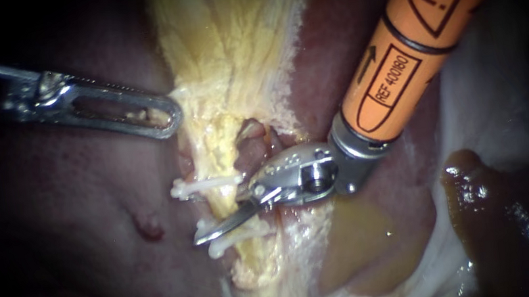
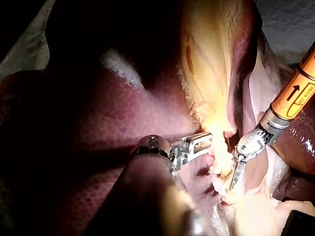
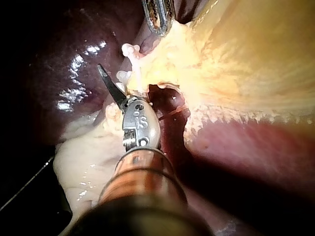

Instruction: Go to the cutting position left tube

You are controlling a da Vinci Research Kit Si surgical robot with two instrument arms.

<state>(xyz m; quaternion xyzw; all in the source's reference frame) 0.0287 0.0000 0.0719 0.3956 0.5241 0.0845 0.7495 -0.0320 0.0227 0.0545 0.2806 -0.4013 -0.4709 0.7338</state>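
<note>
The left tube point(image 1: 224, 205) is a pale yellow strand running down the middle, with one white clip point(image 1: 204, 186) above and another point(image 1: 239, 237) below. My right instrument point(image 1: 216, 223) has an orange shaft and thin blades. One blade lies across the front of the tube between the two clips. The other is hidden behind the tissue, so the blades stand open around the tube point(image 3: 140, 73). My left instrument point(image 1: 161, 114) has long windowed jaws, shut on the edge of the yellow tissue point(image 1: 204, 102) above the clips.
Dark red liver point(image 1: 82, 213) fills the left side. A reddish stump point(image 1: 253, 140) sits just right of the tube, above the right instrument's wrist. Yellow-brown fluid point(image 1: 358, 238) pools lower right, beside white membrane point(image 1: 497, 104).
</note>
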